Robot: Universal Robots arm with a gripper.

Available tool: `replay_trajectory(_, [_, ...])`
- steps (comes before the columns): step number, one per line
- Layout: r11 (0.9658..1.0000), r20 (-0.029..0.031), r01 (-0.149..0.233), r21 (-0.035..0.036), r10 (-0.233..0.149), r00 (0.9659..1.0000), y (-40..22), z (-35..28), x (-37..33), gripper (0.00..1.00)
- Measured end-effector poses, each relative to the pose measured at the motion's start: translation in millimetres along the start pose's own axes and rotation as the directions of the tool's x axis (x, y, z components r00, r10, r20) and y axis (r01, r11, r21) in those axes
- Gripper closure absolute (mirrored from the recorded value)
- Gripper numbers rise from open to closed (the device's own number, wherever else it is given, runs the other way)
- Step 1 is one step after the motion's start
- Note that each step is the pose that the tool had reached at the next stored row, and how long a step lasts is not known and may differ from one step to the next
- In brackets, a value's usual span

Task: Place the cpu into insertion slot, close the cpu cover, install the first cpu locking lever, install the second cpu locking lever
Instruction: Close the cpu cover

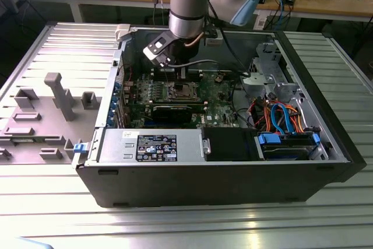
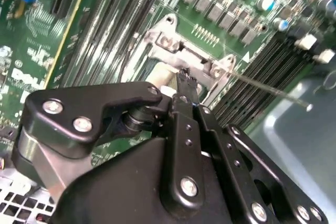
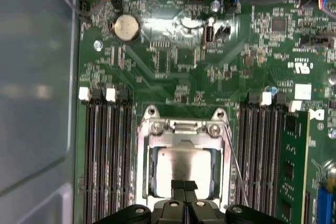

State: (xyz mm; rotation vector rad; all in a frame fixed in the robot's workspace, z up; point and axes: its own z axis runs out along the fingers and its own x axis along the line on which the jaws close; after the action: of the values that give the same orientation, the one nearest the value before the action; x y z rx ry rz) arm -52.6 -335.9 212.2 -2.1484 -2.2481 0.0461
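The cpu [image 3: 184,163] lies flat in the insertion slot [image 3: 149,169], its silver-grey top showing through the window of the cpu cover [image 3: 184,129], which is folded down over it. My gripper [image 3: 184,186] is shut, its black fingertips [image 2: 185,80] together at the cover's free edge, over the chip's rim. A thin wire locking lever [image 3: 235,161] beside the socket runs at a slant, and in the second wrist view this lever [image 2: 273,90] juts out over the memory slots. In the exterior view my gripper [image 1: 173,73] hangs just above the socket [image 1: 183,90] inside the open computer case.
Long memory slots [image 3: 105,156] flank the socket on both sides. A coin battery [image 3: 126,27] sits on the green board. In the case lie a black graphics card [image 1: 175,109], a power supply [image 1: 154,146], and orange and blue cables [image 1: 280,118]. Grey fixtures [image 1: 58,94] stand outside the case.
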Motion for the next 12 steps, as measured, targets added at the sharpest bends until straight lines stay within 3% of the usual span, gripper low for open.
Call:
replay_trajectory(3, [1.0000, -0.0035, 0.000, 0.0081, 0.000, 1.0000, 10.7, -0.5, -0.5, 0.89])
replay_trajectory(6, [1.0000, -0.0059, 0.000, 0.0099, 0.000, 1.0000, 14.3, -1.9, -0.7, 0.89])
replay_trajectory(12, [1.0000, -0.0075, 0.000, 0.0099, 0.000, 1.0000, 13.3, -25.6, -0.6, 0.89])
